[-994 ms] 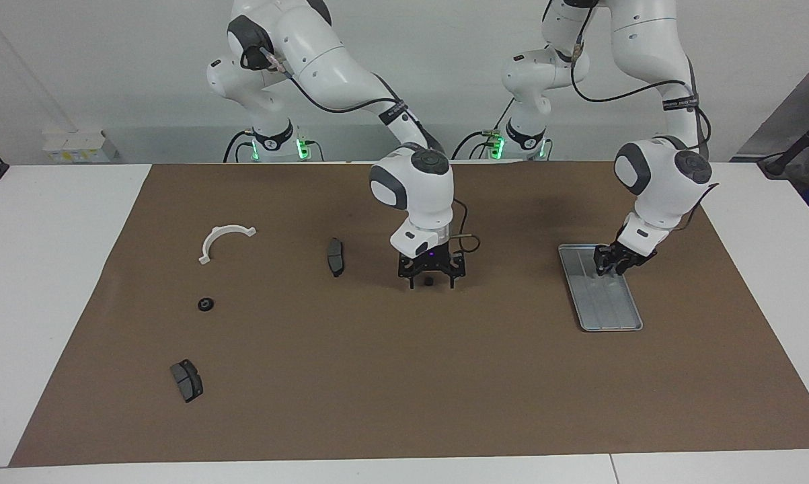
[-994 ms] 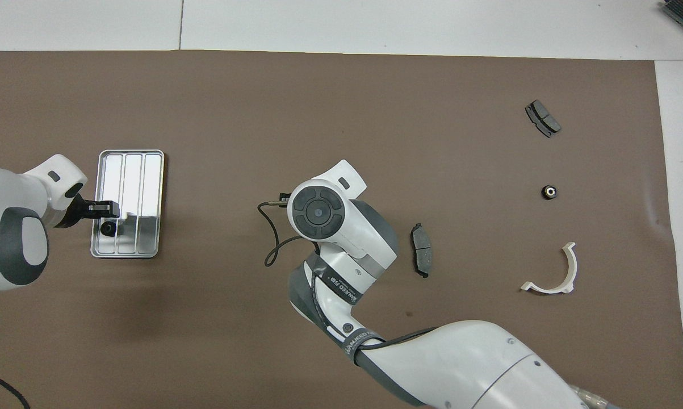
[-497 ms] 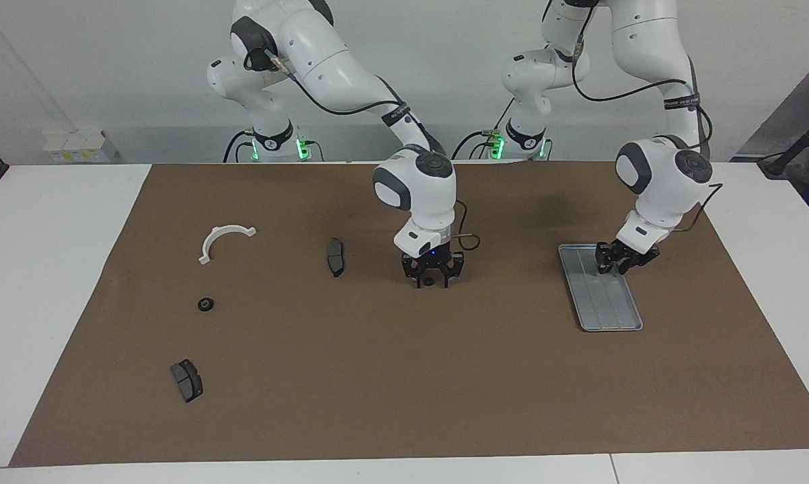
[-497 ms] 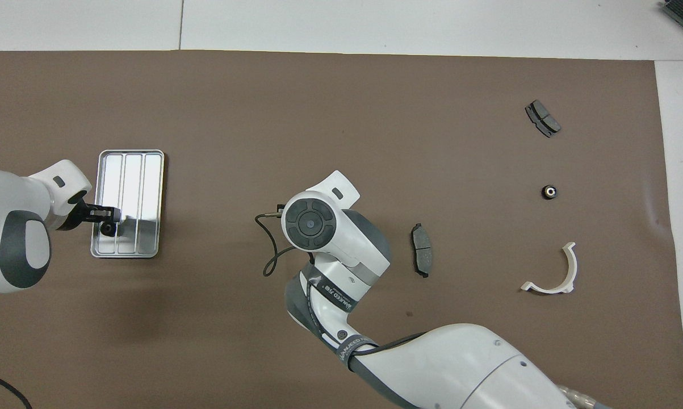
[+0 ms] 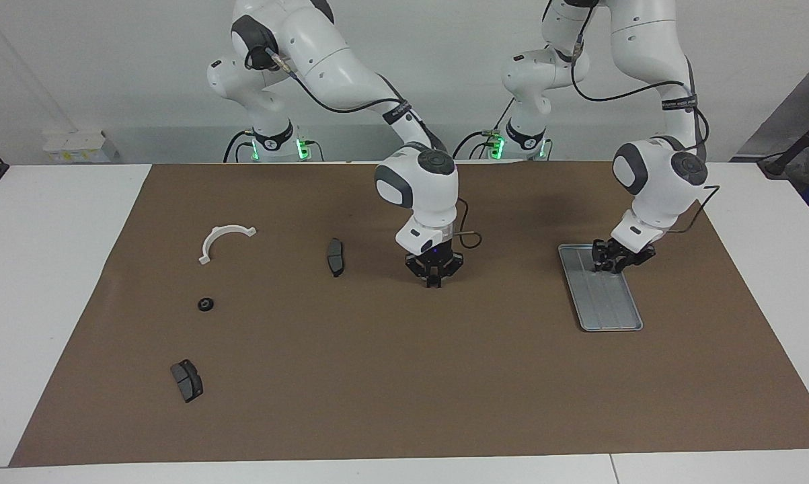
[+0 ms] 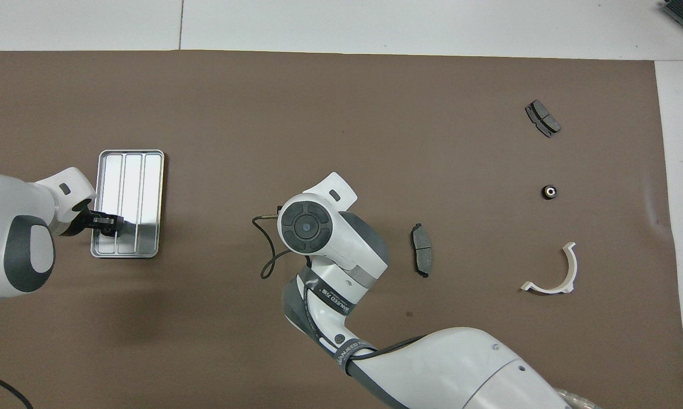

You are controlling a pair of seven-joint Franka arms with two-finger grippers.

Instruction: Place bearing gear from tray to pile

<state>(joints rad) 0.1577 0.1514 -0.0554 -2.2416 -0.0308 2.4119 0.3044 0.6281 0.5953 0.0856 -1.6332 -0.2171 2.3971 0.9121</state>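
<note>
the right pincer (image 5: 434, 281) is closed at mid tabletop (image 5: 377, 376); whether it grips anything cannot be told. the left pincer (image 5: 609, 264) is part open above one bearing gear (image 6: 107, 226) in the single tray (image 5: 612, 312). two brake pads (image 5: 335, 256), one white clip (image 5: 224, 239), one second gear (image 5: 206, 304) lie apart.

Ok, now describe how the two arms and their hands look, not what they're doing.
Both arms are glossy white Frankas with rounded dark grey joint caps, black printed bands around a link, and black cables looped along the outside. Green lights glow at both bases. The left hand and right hand are small black two-finger units on white wrists; a thin cable curls beside the right wrist.
</note>
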